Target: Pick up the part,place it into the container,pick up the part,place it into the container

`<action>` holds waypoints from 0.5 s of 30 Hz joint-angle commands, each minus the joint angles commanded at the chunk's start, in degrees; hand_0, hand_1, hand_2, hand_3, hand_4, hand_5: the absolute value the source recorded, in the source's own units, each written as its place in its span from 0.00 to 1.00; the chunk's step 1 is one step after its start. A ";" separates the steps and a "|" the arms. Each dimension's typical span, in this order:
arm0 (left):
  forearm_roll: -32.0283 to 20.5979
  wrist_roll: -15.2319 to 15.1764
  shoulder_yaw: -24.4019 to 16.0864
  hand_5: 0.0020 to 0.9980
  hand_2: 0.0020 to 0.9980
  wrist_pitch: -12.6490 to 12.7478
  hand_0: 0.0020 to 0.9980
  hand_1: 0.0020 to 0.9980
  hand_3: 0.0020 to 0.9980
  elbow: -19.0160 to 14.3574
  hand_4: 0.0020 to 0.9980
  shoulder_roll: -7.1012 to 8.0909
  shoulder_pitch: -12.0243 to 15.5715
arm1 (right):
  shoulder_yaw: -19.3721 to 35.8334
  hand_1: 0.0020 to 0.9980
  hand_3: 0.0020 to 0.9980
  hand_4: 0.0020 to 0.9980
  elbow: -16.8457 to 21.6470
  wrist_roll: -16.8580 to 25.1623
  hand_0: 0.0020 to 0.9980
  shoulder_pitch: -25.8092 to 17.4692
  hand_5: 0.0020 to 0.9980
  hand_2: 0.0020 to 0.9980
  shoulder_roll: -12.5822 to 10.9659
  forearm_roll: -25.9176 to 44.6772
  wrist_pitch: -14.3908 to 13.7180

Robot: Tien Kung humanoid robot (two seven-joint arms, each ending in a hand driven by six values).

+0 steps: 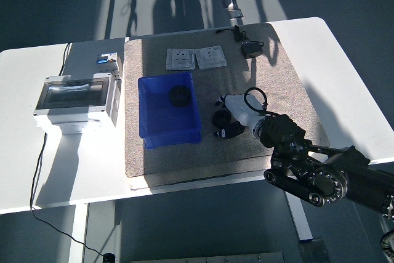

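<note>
At the far left we see a grey electrical box [77, 95] on the white table [345, 60], and just right of it, on the brown mat [271, 72], the blue container [167, 113] with one black part [179, 96] lying inside. Further right, in front of two grey plates [196, 58] at the mat's far edge, a second black part [225, 125] rests on the mat beside the container. The right hand [237, 115] reaches it from the lower right, fingers curled down at it, though we cannot tell whether they grip it.
</note>
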 joint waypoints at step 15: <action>-0.29 -0.17 0.05 1.00 0.62 0.51 0.70 0.68 0.33 0.00 0.80 0.12 0.07 | -2.76 0.47 0.61 0.41 -0.20 0.27 0.75 -0.94 0.05 0.52 0.69 -4.93 -4.84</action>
